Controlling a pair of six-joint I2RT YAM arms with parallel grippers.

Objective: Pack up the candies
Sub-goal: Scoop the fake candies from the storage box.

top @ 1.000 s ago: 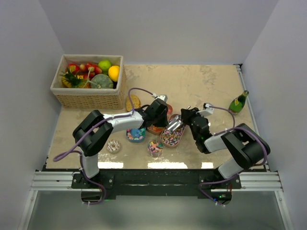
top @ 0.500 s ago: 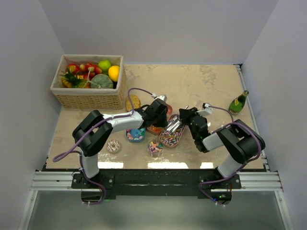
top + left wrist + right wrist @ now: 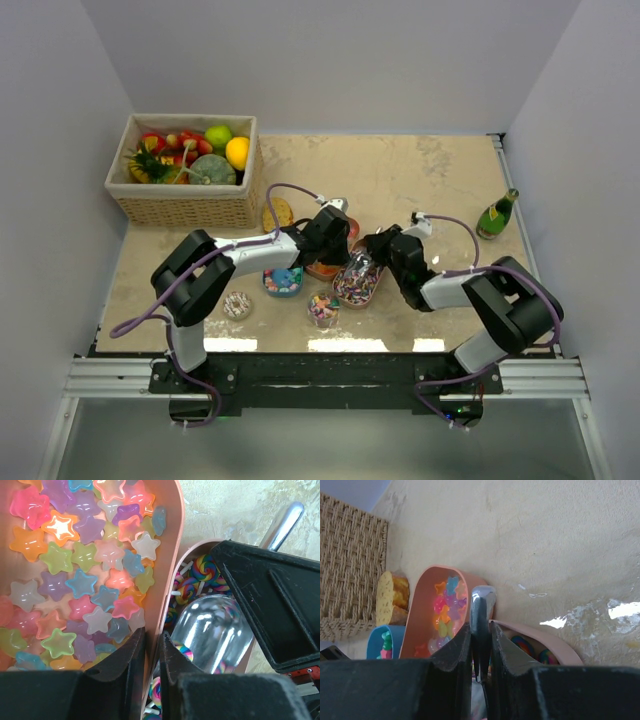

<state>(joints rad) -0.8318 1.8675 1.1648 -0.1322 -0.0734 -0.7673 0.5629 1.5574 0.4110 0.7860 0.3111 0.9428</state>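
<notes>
Centrally on the bench (image 3: 420, 180), in front of a wicker basket (image 3: 185, 208), two pink trays are set side by side. The wall of the star-sweet tray (image 3: 175, 540) is pinched between the left fingers (image 3: 112, 685), which are nearly closed on it. A metal scoop (image 3: 212, 630) is gripped by its handle between the narrowly spaced right fingers (image 3: 447, 672). Its bowl is laid over the swirled candies (image 3: 206, 566) in the second tray (image 3: 550, 642).

Left fingers (image 3: 110, 690) clamped, right fingers (image 3: 445, 685) clamped, both reaching inward
</notes>
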